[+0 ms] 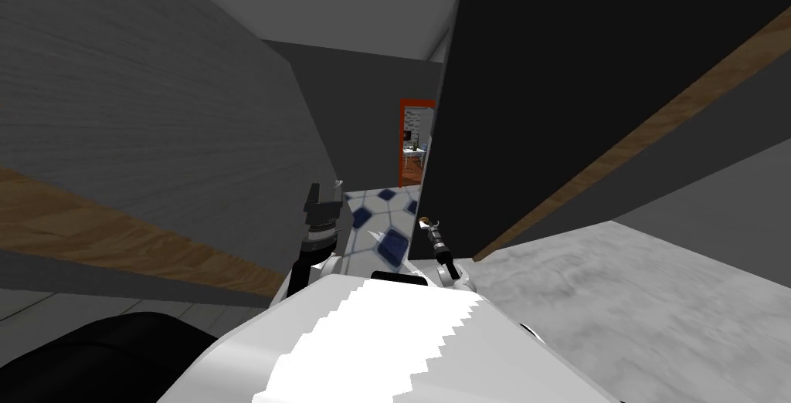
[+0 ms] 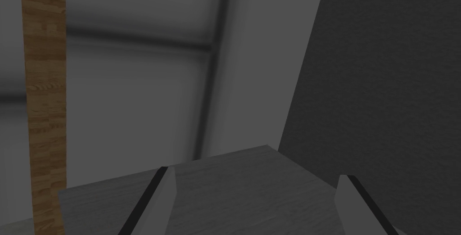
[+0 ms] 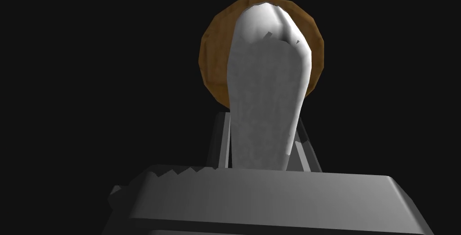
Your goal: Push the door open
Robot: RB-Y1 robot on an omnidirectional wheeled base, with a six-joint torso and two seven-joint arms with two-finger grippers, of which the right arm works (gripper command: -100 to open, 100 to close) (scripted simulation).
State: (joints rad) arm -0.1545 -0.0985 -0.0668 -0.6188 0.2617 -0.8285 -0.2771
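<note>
Door (image 1: 479,151): dark, near-black panel, standing to the right of centre in the head view and slanting with the camera. Its free vertical edge is facing a grey wall (image 1: 154,97), and a gap is showing between the two.

Door handle (image 3: 265,92): pale grey lever, sitting close to the door's free edge, low on the panel as the head view shows it (image 1: 425,223). A round brown rosette (image 3: 209,61) is backing it against the black door face.

Right gripper (image 3: 261,119): reaching forward to the door's edge (image 1: 431,230). Claw is standing narrow, with the two fingers (image 3: 220,142) flanking the lever and pressing its sides.

Left gripper (image 1: 324,194): hanging raised beside the grey wall, well apart from the door. Claw is standing wide (image 2: 255,173), holding nothing.

Tiled floor (image 1: 386,221): white with dark blue squares, showing through the gap between wall and door.

Red-orange door frame (image 1: 403,143): standing far beyond the gap, with a lit room showing inside it.

Wooden strip (image 1: 618,159): running slantwise along the foot of the dark surface to the right of the handle.
</note>
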